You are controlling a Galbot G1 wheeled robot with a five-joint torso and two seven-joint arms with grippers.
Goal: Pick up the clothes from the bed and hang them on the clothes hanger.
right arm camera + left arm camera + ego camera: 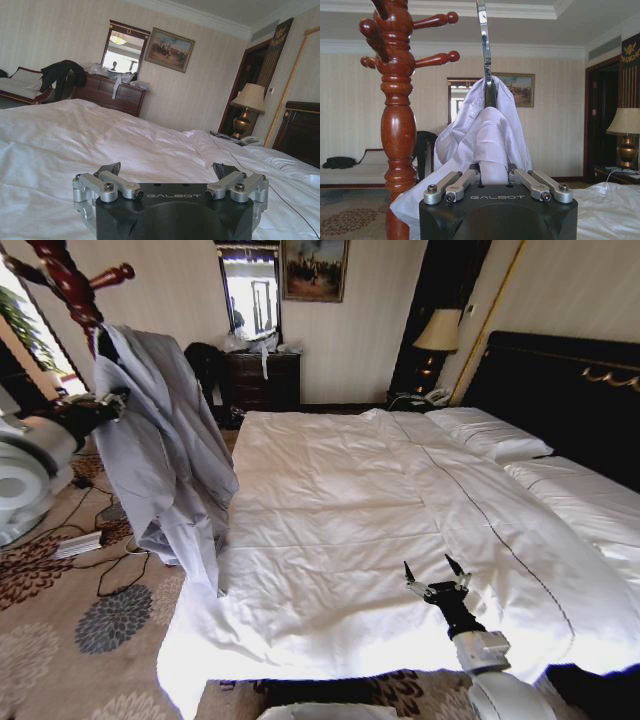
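One shirt (165, 455) hangs lengthwise beside coat stand (70, 285) | left gripper (495, 175) closed on its fabric, hanger hook (483, 45) directly above | right gripper (438, 575) open, empty, over bed (330, 500) near its long side.

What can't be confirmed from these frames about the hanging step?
- The clothes hanger: left wrist view shows just its silver hook, cut off by the top edge; the clothes cover its shoulders.
- Left gripper: fingertips buried in fabric, grip unclear.
- Coat stand: whether the hook rests on a peg is out of frame.
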